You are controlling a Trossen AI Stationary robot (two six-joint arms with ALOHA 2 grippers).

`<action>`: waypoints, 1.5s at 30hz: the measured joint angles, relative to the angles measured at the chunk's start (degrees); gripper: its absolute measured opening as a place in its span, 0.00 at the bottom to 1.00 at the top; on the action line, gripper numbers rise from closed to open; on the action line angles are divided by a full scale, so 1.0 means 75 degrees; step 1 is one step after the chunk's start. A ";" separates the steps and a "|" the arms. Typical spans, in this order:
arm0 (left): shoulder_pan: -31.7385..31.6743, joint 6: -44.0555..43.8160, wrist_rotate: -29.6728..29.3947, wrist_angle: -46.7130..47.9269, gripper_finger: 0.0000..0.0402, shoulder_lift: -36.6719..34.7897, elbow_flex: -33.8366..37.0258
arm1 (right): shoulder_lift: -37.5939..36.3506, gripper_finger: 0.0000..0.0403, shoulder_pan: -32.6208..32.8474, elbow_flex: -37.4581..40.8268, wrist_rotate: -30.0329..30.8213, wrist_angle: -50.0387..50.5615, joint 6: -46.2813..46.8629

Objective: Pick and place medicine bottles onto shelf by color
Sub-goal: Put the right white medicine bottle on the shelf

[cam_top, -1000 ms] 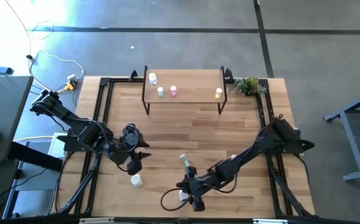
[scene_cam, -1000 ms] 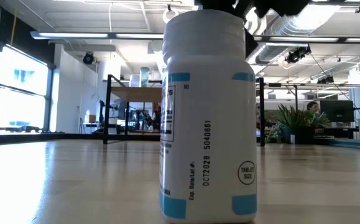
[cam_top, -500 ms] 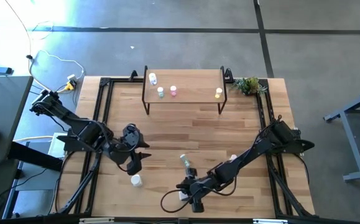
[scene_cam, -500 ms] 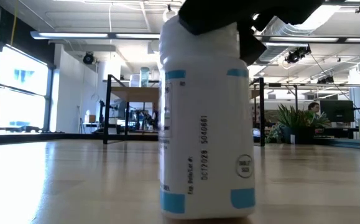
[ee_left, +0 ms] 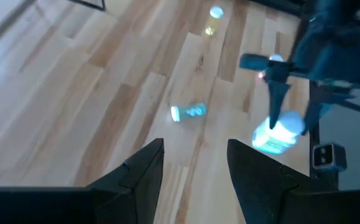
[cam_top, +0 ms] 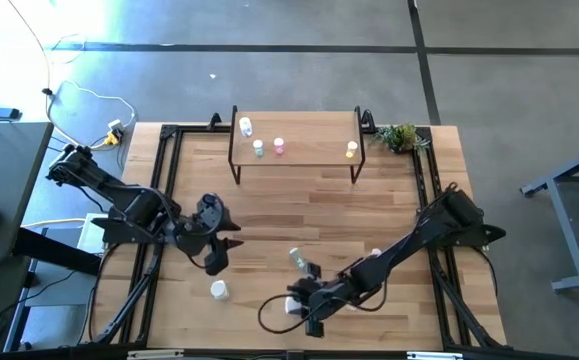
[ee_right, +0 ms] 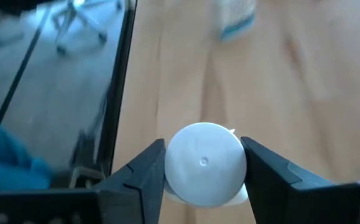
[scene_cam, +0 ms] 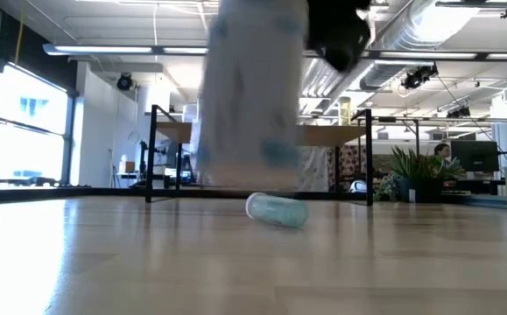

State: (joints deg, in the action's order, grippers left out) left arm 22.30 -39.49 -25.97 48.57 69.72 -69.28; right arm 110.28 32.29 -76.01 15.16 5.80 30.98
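Observation:
My right gripper [cam_top: 299,306] is near the table's front edge, shut on a white medicine bottle with blue bands [scene_cam: 251,96] that hangs above the table. A pale green bottle [cam_top: 297,260] lies on its side just beyond it. Another white bottle [cam_top: 219,290] stands on its base at the near left. My left gripper [ee_left: 195,155] hovers open over the table's left half with nothing between its fingers. The shelf [cam_top: 314,128] stands at the far edge, with a white, a green, a pink and a yellow bottle upright on it. My right gripper pinches the white bottle's round cap [ee_right: 175,163] between its two fingers, one on each side. The fingers [ee_right: 143,168] slant down from the table's right side. The bottle hangs below them, lifted clear of the table and slightly tilted [scene_cam: 235,166].
A small green plant [cam_top: 401,137] sits at the far right corner beside the shelf. A yellowish bottle [ee_left: 214,20] and a pink one [ee_left: 263,75] are on the table behind the right arm. Black frame rails [cam_top: 164,170] run along the table's sides.
My right gripper has shut on the white bottle's cap and raised it. The bottle stood on the table a second ago; it now hangs clear and tilted, which uncovers the green bottle lying behind it in the low view.

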 joint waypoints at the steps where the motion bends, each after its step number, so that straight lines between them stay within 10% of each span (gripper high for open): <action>1: -0.0075 0.0080 0.0002 0.0011 0.42 -0.0043 0.0000 | -0.0143 0.40 -0.0039 -0.0003 0.0161 0.0026 0.0003; 27: -0.2348 0.1758 -0.0009 -0.0410 0.42 -0.0202 0.0003 | -0.3708 0.41 -0.4139 0.0000 0.2459 0.1774 -0.2575; 45: -0.3873 0.2173 -0.0570 -0.0888 0.42 -0.0199 0.0006 | -0.4249 0.41 -0.7071 0.0000 0.2127 0.2671 -0.0744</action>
State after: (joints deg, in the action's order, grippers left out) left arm -6.74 -23.19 -30.24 41.91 68.23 -69.23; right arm 78.41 -20.74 -76.01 31.12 25.84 25.40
